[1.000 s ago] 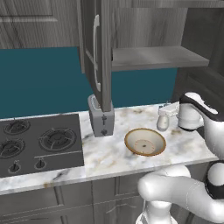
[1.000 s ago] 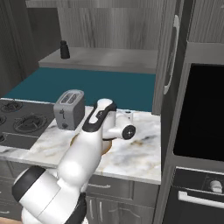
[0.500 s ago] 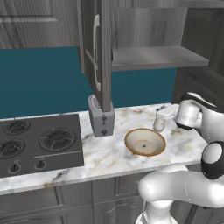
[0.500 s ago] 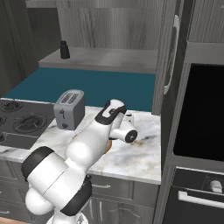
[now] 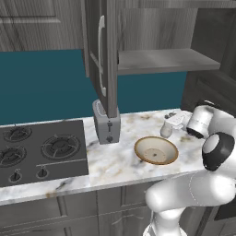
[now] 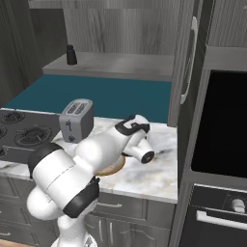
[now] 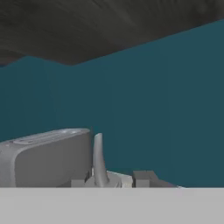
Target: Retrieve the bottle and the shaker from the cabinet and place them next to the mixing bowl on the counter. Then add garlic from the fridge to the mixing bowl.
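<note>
Bottle [image 5: 166, 129] label unreadable, beside bowl [image 5: 156, 150]

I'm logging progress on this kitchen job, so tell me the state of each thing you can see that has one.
Cabinet door: open.
Shaker: upright on the cabinet shelf, not yet fetched.
Bottle: upright, released, beside the mixing bowl.
Gripper: open around the bottle.
Mixing bowl: upright on the counter, empty.
Oven door: closed.
</note>
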Controlling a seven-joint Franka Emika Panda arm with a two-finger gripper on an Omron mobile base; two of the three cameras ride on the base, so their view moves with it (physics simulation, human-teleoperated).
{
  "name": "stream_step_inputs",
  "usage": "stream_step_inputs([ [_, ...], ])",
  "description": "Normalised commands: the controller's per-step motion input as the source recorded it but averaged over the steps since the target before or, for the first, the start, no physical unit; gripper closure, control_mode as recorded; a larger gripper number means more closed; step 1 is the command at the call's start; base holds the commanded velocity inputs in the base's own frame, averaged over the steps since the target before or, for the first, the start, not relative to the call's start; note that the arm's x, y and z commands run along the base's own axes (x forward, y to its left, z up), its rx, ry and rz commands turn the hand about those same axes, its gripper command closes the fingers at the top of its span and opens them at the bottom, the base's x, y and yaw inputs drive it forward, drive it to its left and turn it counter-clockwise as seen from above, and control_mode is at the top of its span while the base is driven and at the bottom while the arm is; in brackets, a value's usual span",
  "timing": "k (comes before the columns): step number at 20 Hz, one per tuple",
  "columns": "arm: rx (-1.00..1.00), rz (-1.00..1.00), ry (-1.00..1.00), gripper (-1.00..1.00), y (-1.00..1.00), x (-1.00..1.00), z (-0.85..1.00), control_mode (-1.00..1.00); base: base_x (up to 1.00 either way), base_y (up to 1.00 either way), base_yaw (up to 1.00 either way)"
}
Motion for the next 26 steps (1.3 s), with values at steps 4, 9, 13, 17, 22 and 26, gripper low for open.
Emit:
stream_step_inputs([
  [4,0.10,0.01,-0.16,1.00,-0.25,0.00,0.09,-1.00,0.00,0.00,0.00],
  [9,0.02,0.00,-0.06,1.00,-0.18,0.15,-0.02,-1.00,0.00,0.00,0.00],
  [13,0.00,0.00,0.01,1.00,-0.04,0.34,-0.09,-1.00,0.00,0.00,0.00],
  [17,0.00,0.00,0.03,1.00,-0.03,0.30,-0.16,-1.00,0.00,0.00,0.00],
  [22,0.00,0.00,0.02,1.00,-0.05,0.05,-0.34,-1.00,0.00,0.00,0.00],
  [26,0.00,0.00,0.00,1.00,-0.07,0.06,-0.40,-1.00,0.00,0.00,0.00],
])
